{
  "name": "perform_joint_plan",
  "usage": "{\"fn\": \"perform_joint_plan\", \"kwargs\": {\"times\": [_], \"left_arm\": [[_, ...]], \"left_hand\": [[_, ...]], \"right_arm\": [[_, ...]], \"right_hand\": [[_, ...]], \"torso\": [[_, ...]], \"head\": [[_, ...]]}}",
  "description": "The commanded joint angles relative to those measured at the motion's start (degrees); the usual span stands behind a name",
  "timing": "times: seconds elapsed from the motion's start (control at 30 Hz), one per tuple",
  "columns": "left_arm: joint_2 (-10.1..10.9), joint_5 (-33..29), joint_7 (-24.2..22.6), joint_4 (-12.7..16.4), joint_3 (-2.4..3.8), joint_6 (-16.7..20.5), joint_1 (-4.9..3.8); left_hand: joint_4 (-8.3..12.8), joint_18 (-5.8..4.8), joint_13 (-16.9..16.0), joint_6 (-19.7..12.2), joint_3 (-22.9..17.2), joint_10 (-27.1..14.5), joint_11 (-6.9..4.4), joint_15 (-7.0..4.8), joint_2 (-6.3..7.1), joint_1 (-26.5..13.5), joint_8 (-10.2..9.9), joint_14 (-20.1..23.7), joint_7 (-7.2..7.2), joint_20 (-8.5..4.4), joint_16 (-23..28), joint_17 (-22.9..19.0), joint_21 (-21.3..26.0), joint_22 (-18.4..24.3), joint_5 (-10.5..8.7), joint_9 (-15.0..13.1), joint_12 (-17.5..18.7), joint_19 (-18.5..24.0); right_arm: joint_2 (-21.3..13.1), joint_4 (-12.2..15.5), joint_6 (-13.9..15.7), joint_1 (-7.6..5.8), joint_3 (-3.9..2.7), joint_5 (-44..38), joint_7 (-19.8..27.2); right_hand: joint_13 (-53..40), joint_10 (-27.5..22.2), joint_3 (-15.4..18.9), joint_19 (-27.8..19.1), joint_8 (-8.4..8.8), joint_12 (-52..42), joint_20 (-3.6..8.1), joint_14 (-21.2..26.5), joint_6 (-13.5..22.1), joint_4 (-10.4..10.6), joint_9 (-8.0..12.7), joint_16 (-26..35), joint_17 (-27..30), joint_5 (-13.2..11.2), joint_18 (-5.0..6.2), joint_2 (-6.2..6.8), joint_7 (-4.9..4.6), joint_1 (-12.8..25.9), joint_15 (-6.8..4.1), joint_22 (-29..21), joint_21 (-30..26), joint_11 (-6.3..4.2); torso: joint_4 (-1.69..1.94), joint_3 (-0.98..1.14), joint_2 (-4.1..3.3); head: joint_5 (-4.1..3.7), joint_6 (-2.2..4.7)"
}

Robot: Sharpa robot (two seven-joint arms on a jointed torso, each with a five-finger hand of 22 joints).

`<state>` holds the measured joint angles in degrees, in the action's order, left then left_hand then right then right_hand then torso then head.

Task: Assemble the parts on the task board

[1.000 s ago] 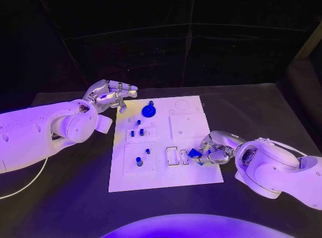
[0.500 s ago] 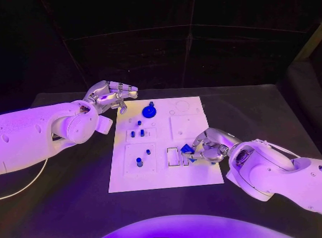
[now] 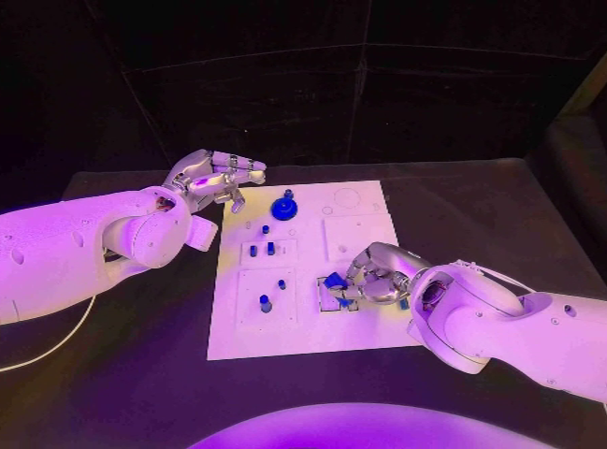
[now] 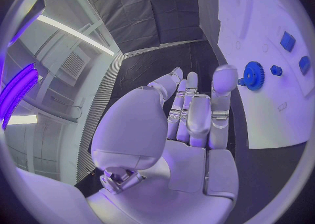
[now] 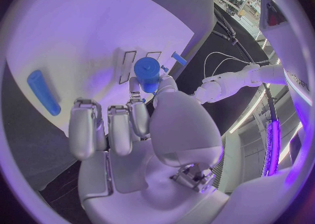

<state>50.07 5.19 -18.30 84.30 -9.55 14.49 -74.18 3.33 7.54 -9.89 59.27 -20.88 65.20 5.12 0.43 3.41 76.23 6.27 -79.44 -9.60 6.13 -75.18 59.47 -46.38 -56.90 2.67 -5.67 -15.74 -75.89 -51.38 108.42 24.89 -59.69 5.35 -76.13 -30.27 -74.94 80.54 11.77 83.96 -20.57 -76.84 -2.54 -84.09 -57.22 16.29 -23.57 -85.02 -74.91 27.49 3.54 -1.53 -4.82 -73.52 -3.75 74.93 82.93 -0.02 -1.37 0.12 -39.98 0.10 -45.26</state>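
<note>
Centrally on the black table lies the white task board, and the part being handled, a short blue cylinder, sits over the board's near right area, close above two narrow rectangular slots. From the head camera this piece is a small blue spot partly hidden by fingers; the right wrist camera shows it plainly as a round-topped peg pinched between the thumb and a fingertip of the right hand, with the remaining fingers curled loosely beside it and not touching the board. That same wrist picture also shows one loose piece on the board that the head view mostly hides behind the arm: a long blue bar well apart from the hand. Counted from above, the board carries one blue gear at its far edge, and about six small blue parts standing in the left-hand column of fixtures, though a few are too small to tell apart. The left wrist camera shows the gear as toothed, with three small blue pieces near it. The left hand hovers off the board's far left corner, fingers drawn close together and bent, holding nothing.
</note>
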Motion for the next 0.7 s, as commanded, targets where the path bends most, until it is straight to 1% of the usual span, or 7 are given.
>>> {"fn": "perform_joint_plan", "kwargs": {"times": [0.03, 0.23, 0.37, 0.47, 0.6, 0.67, 0.7], "left_arm": [[-0.06, -0.16, -0.17, 0.17, 0.05, -0.53, -0.09], [-0.14, -0.16, -0.14, 0.20, 0.05, -0.55, -0.09], [-0.16, -0.16, -0.13, 0.19, 0.05, -0.54, -0.09], [-0.16, -0.16, -0.11, 0.17, 0.05, -0.53, -0.10], [-0.16, -0.16, -0.09, 0.18, 0.05, -0.54, -0.10], [-0.15, -0.16, -0.08, 0.18, 0.05, -0.54, -0.10], [-0.14, -0.16, -0.08, 0.18, 0.05, -0.53, -0.10]], "left_hand": [[-0.05, 1.04, -0.05, -0.44, 0.24, -0.50, -0.01, 0.02, -0.42, -0.29, 0.26, 0.50, -0.09, -0.03, 0.25, -0.07, 0.39, 0.05, 0.12, 0.09, -0.30, 0.34], [-0.01, 1.05, -0.09, -0.48, 0.30, -0.57, -0.04, 0.00, -0.44, -0.21, 0.30, 0.50, -0.06, -0.03, 0.22, -0.06, 0.40, 0.06, 0.12, 0.10, -0.39, 0.33], [-0.01, 1.05, -0.09, -0.48, 0.30, -0.57, -0.04, 0.00, -0.44, -0.21, 0.30, 0.50, -0.06, -0.03, 0.22, -0.06, 0.40, 0.06, 0.12, 0.10, -0.39, 0.33], [-0.01, 1.05, -0.09, -0.48, 0.30, -0.57, -0.04, 0.00, -0.44, -0.21, 0.30, 0.50, -0.06, -0.03, 0.22, -0.06, 0.40, 0.06, 0.12, 0.10, -0.39, 0.33], [-0.01, 1.05, -0.09, -0.48, 0.30, -0.57, -0.04, 0.00, -0.44, -0.21, 0.30, 0.50, -0.06, -0.03, 0.22, -0.06, 0.40, 0.06, 0.12, 0.10, -0.39, 0.33], [-0.01, 1.05, -0.09, -0.48, 0.30, -0.57, -0.04, 0.00, -0.44, -0.21, 0.30, 0.50, -0.06, -0.03, 0.22, -0.06, 0.40, 0.06, 0.12, 0.10, -0.39, 0.33], [-0.01, 1.05, -0.09, -0.48, 0.30, -0.57, -0.04, 0.00, -0.44, -0.21, 0.30, 0.50, -0.06, -0.03, 0.22, -0.06, 0.40, 0.06, 0.12, 0.10, -0.39, 0.33]], "right_arm": [[0.69, -0.39, -2.14, -0.08, -0.03, -0.31, -1.12], [1.74, -1.00, -2.07, -0.08, -0.03, 0.07, -1.44], [2.03, -1.24, -1.92, -0.08, -0.03, 0.11, -1.53], [2.21, -1.39, -1.74, -0.08, -0.03, 0.10, -1.56], [2.33, -1.64, -1.71, -0.08, -0.03, -0.26, -1.62], [2.35, -1.74, -1.51, -0.08, -0.03, -0.54, -1.63], [2.35, -1.77, -1.35, -0.08, -0.03, -0.72, -1.63]], "right_hand": [[-1.05, -0.13, 0.14, 0.92, -0.11, 0.72, 0.42, -4.13, -1.63, 0.28, -0.02, -0.08, -6.12, -0.21, -0.75, -0.78, 1.09, 0.27, -0.49, 1.82, 0.21, -0.48], [-0.92, -0.10, 0.74, 0.87, -0.26, 1.07, 0.65, -4.09, -2.53, 0.26, -0.25, 0.02, -5.98, -1.52, -0.73, -1.49, 1.40, 1.63, -0.73, 1.73, 0.13, -0.74], [-0.82, -0.07, 2.41, 0.87, -0.12, 1.46, 0.80, -4.10, -2.73, 0.23, -0.51, 0.02, -6.04, -10.87, -0.74, -2.00, 1.48, 4.23, -0.82, 1.75, 0.11, -0.82], [-0.79, -0.09, 3.24, 0.86, -0.03, 1.66, 0.81, -4.12, -2.73, 0.23, -0.68, 0.00, -6.11, -13.75, -0.73, -2.11, 1.47, 5.22, -0.82, 1.73, 0.08, -0.81], [0.01, -0.79, 5.15, 0.71, 0.34, 2.96, 0.73, -4.11, -2.31, 0.17, -0.98, 0.00, -6.21, -20.19, -0.69, -2.37, 1.35, 7.97, -0.76, 1.48, -0.12, -0.60], [1.01, -1.65, 6.57, 0.55, 0.79, 4.28, 0.67, -4.11, -1.67, 0.36, -0.97, -0.04, -6.37, -24.40, -0.62, -1.87, 1.06, 10.89, -0.55, 1.17, -0.33, -0.48], [1.40, -1.99, 7.05, 0.47, 0.96, 4.80, 0.62, -4.11, -1.44, 0.46, -0.96, -0.07, -6.45, -24.68, -0.59, -1.43, 0.99, 12.08, -0.52, 1.02, -0.43, -0.38]], "torso": [[-0.09, 0.08, 0.00], [-0.08, 0.11, 0.01], [-0.09, 0.04, 0.10], [-0.11, 0.06, 0.06], [-0.15, 0.08, 0.09], [-0.16, 0.05, 0.12], [-0.16, 0.05, 0.12]], "head": [[0.11, -0.09], [0.25, -0.18], [0.30, -0.32], [0.48, -0.35], [0.58, -0.38], [0.61, -0.37], [0.61, -0.37]]}}
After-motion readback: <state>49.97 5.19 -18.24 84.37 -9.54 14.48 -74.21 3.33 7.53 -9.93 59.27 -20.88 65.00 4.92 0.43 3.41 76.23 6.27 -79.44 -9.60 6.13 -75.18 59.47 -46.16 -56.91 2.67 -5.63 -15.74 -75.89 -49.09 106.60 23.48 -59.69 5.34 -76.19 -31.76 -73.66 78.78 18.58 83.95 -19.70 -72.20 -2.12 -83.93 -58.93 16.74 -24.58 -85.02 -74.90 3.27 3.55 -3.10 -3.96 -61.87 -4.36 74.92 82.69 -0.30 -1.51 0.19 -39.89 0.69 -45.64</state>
